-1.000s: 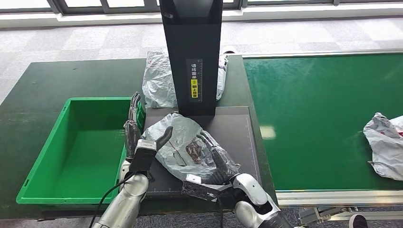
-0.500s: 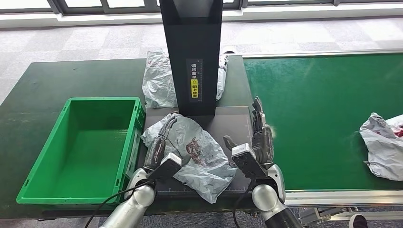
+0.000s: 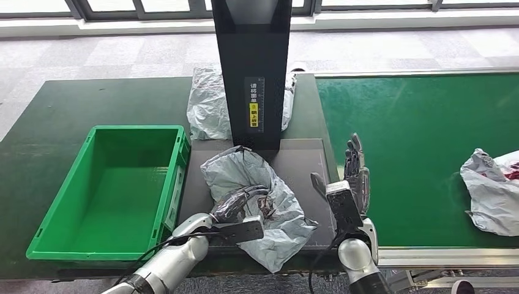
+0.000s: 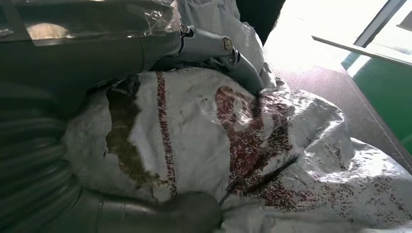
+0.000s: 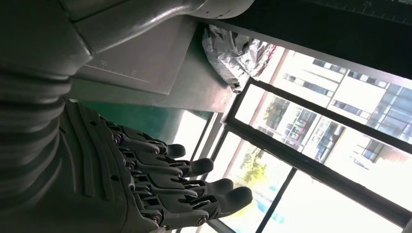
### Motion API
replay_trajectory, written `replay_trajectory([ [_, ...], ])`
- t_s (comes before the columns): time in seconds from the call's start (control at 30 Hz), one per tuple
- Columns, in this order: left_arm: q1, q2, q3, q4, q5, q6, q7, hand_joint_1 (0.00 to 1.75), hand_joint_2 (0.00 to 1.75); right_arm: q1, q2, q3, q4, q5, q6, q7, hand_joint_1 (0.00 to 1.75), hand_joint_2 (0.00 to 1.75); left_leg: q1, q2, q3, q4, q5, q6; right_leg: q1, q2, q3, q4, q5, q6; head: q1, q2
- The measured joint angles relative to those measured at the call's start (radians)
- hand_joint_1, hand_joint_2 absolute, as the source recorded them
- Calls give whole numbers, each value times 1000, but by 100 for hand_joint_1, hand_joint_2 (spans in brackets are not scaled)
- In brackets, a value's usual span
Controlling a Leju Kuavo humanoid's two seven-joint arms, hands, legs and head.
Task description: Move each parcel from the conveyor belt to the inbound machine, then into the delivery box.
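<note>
A crumpled grey plastic parcel (image 3: pixel 269 199) with dark red print lies on the inbound machine's black platform (image 3: pixel 303 162), in front of its black column (image 3: pixel 252 67). My left hand (image 3: pixel 240 205) reaches in from the near side and grips the parcel (image 4: pixel 243 145); in the left wrist view the thumb (image 4: pixel 165 216) and fingers (image 4: pixel 214 46) wrap around the bag. My right hand (image 3: pixel 350 184) stands upright at the platform's right edge, apart from the parcel, with its fingers (image 5: pixel 194 187) spread and holding nothing. The green delivery box (image 3: pixel 79 184) stands left of the platform, with nothing in it.
A second grey parcel (image 3: pixel 492 193) lies on the green conveyor belt (image 3: pixel 416 135) near the right edge. Another grey bag (image 3: pixel 208 104) sits behind the column on the dark table (image 3: pixel 92 101). Windows and grey floor lie beyond.
My right hand let go of the parcel and moved right to the platform's edge, fingers spread. My left hand left the box's rim, came over the parcel and closed on it.
</note>
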Motion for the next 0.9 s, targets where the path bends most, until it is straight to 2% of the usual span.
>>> replay_trajectory([
  [0.17,-33,1,-3,23,13,6,12,175,175,41,8,-21,-35,22,-6,17,0,175,0,0,1,0,0,0,0,0,3,0,0,0,0,0],
  [0.3,-44,-1,6,25,31,49,60,175,175,74,15,-35,-64,39,-19,30,0,175,0,1,4,0,0,0,0,1,3,0,1,-1,0,0],
  [0.47,-51,-2,18,23,33,93,81,175,175,100,21,-43,-89,43,-22,30,0,175,0,3,5,0,0,-1,1,3,2,0,1,-1,0,0],
  [0.53,-47,-2,25,15,33,168,79,175,175,110,23,-49,-98,47,-27,32,0,175,0,3,4,0,0,-1,1,3,2,0,1,-2,0,0],
  [0.63,-34,0,48,-31,34,333,69,175,175,131,28,-53,-117,54,-38,39,0,175,0,5,3,0,0,-2,2,5,0,0,1,-2,0,0],
  [0.8,-23,11,74,-116,6,397,87,175,175,148,33,-53,-136,58,-43,42,0,175,0,4,1,0,0,-2,2,4,-2,1,1,-3,0,0],
  [0.9,-4,17,104,-180,-124,530,92,175,175,147,35,-53,-138,56,-46,39,0,175,1,6,-1,0,0,-2,2,6,-3,1,1,-3,0,0],
])
